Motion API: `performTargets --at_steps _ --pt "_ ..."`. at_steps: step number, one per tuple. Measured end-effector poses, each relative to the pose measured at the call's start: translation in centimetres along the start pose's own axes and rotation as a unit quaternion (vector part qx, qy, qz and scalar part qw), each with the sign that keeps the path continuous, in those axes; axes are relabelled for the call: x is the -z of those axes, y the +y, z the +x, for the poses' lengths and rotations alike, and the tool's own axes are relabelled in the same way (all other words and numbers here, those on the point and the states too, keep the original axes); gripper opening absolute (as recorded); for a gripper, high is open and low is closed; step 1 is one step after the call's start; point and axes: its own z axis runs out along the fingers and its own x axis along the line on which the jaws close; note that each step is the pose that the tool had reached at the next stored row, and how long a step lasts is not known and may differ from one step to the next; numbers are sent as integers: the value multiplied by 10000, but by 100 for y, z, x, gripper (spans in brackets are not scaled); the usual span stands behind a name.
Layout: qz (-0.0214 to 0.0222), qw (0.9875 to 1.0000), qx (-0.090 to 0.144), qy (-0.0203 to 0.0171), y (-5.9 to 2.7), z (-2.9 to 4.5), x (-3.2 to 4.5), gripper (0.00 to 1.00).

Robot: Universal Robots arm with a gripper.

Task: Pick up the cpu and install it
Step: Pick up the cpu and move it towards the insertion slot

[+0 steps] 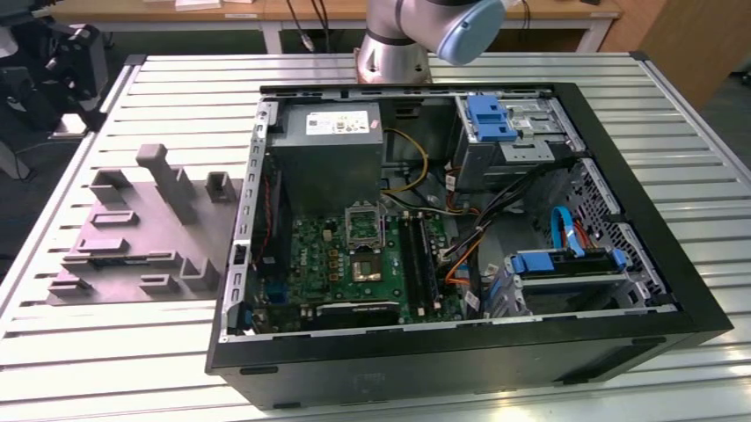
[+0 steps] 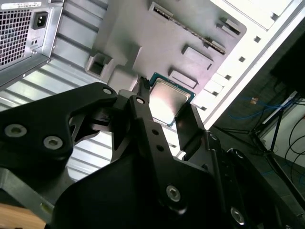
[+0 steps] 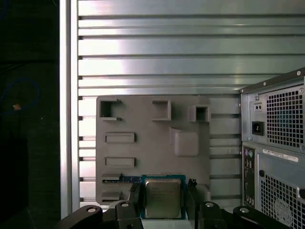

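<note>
Pincer (image 3: 163, 202) clamped: I hold the small, flat, silvery-grey square cpu (image 3: 163, 195) by opposite edges above the grey plastic tray (image 3: 143, 119), probably sparing its contacts.

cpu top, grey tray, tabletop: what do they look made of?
cpu: metal lid with a satin silver finish, showing soft glare in both wrist views. The greenish rim looks like circuit board.
tray: likely matte grey plastic. It has no shine and its blocks look moulded, but it could be printed.
table: probably aluminium slats, with bright streaky reflections and grooves between them.
</note>
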Motion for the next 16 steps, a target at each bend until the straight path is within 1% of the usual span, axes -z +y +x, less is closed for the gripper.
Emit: performTargets --at_steps 1,2,11,16 --pt "0 10000 -1 0 -7 -12 0 47" --pt "-1 10000 -2 -1 -8 -40 -1 47" --pt "0 10000 -2 0 0 -412 -3 47" --pt "-1 10000 -2 -1 5 -582 -5 47"
